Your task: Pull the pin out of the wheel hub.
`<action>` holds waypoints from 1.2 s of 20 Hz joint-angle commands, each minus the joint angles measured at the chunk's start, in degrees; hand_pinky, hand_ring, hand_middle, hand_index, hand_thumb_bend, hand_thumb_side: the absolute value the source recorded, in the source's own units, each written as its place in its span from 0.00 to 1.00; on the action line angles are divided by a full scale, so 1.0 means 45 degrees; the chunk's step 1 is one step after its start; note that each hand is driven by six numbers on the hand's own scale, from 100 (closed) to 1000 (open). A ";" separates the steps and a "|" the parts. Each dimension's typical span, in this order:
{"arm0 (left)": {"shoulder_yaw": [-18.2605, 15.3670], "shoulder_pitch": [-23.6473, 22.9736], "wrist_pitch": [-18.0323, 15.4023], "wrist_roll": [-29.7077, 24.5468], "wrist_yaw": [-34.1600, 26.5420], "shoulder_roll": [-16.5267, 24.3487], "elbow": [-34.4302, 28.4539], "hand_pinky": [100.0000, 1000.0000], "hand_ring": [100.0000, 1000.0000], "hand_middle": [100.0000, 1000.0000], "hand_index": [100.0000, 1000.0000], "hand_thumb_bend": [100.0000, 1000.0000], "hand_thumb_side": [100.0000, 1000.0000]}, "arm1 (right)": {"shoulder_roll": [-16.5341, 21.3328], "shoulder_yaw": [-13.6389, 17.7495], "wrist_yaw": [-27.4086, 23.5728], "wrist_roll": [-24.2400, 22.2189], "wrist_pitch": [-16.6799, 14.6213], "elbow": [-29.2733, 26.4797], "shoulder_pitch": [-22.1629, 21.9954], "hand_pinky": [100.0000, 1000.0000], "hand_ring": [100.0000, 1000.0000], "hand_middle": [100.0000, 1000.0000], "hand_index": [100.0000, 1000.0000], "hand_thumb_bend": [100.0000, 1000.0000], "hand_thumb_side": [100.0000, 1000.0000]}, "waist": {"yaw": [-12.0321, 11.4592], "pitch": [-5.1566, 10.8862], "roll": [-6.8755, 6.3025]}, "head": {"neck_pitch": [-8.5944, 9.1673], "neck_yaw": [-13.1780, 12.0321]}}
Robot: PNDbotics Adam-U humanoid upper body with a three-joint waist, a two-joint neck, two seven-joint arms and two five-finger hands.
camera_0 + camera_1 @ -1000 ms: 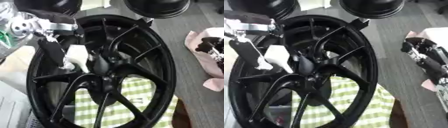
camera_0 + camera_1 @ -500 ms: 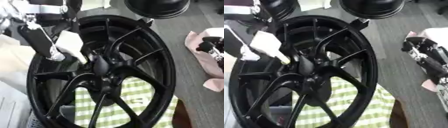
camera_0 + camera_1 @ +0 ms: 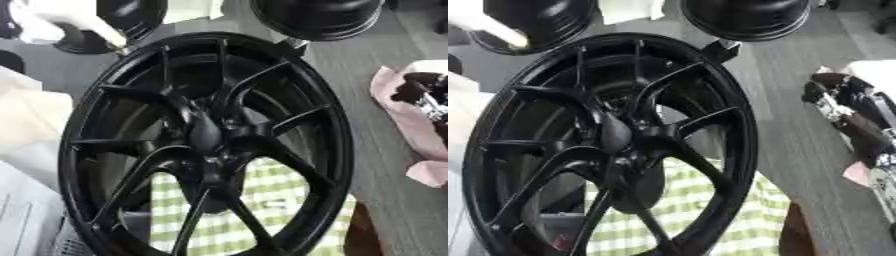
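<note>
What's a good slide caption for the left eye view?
Black wheel standing over a green checked cloth, hub centered, a blurred white shape at the upper left, pink cloth at right.

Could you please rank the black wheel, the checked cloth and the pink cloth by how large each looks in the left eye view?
1. Wheel, by far the largest.
2. Checked cloth, though the wheel's spokes hide much of it.
3. Pink cloth, cut off at the right edge, so its rank against the checked cloth is unsure.

Hub (image 3: 206, 137) open from above; spokes (image 3: 284, 120) crowd it (gaps betw. them narrow).
</note>
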State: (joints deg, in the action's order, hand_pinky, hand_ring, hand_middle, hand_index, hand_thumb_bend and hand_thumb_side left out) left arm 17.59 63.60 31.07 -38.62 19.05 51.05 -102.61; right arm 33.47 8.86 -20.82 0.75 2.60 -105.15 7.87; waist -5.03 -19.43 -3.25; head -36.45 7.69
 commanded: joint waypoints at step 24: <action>-0.8306 -0.8507 -0.1048 0.5266 -0.2820 0.0469 0.0328 0.61 0.59 0.48 0.58 0.59 0.44 | 0.0083 0.0786 -0.0460 0.0786 -0.0421 -0.0645 -0.0199 0.91 0.66 0.58 0.70 0.36 0.31 | -0.0400 0.0556 0.0940 | -0.0386 -0.0043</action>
State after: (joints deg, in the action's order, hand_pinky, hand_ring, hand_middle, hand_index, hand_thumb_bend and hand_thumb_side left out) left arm -17.16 25.10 27.11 -16.20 7.09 52.25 -99.07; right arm 32.88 11.67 -22.32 4.23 0.80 -106.81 6.92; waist -6.72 -18.52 1.10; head -38.02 7.76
